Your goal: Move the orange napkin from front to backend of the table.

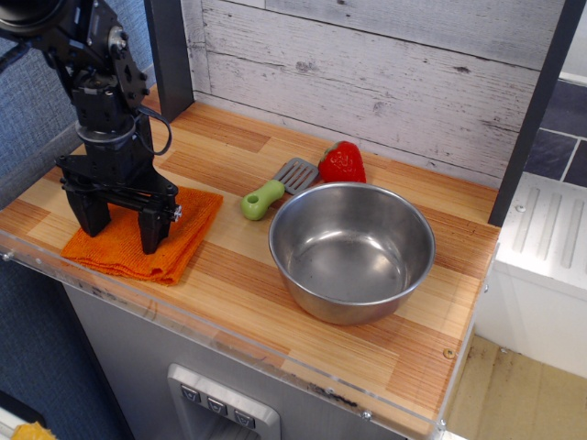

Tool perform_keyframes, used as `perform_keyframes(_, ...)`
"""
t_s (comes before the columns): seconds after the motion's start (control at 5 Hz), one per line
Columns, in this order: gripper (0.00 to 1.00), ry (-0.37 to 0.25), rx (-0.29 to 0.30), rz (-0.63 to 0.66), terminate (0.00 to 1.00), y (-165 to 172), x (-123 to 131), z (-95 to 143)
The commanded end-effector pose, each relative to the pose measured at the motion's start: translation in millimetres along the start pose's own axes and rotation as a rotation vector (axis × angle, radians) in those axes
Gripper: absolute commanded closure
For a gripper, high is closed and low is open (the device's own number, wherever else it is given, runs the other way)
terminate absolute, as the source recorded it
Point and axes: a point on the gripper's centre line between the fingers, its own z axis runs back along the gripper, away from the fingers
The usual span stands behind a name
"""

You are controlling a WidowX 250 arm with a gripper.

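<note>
The orange napkin (183, 229) lies flat at the front left of the wood-plank table (238, 293), near the clear acrylic rim. My black gripper (121, 236) stands straight down over the napkin's middle. Its two fingers (151, 234) are spread apart, with their tips down on the cloth. The gripper's body hides much of the napkin. Nothing is held between the fingers.
A steel bowl (351, 249) stands at the middle right. A green-handled spatula (273, 189) and a red strawberry toy (342, 163) lie behind it, near the white plank back wall (367, 73). A dark post (170, 50) stands at the back left.
</note>
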Motion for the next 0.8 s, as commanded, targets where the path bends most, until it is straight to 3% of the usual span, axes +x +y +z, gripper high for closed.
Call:
perform_keyframes(0.0, 0.0, -0.075, 0.025, 0.019, 0.0, 3.0, 22.8, 8.3)
perform_keyframes(0.6, 0.0, -0.126, 0.017, -0.029, 0.0, -14.7, 90.4, 4.0)
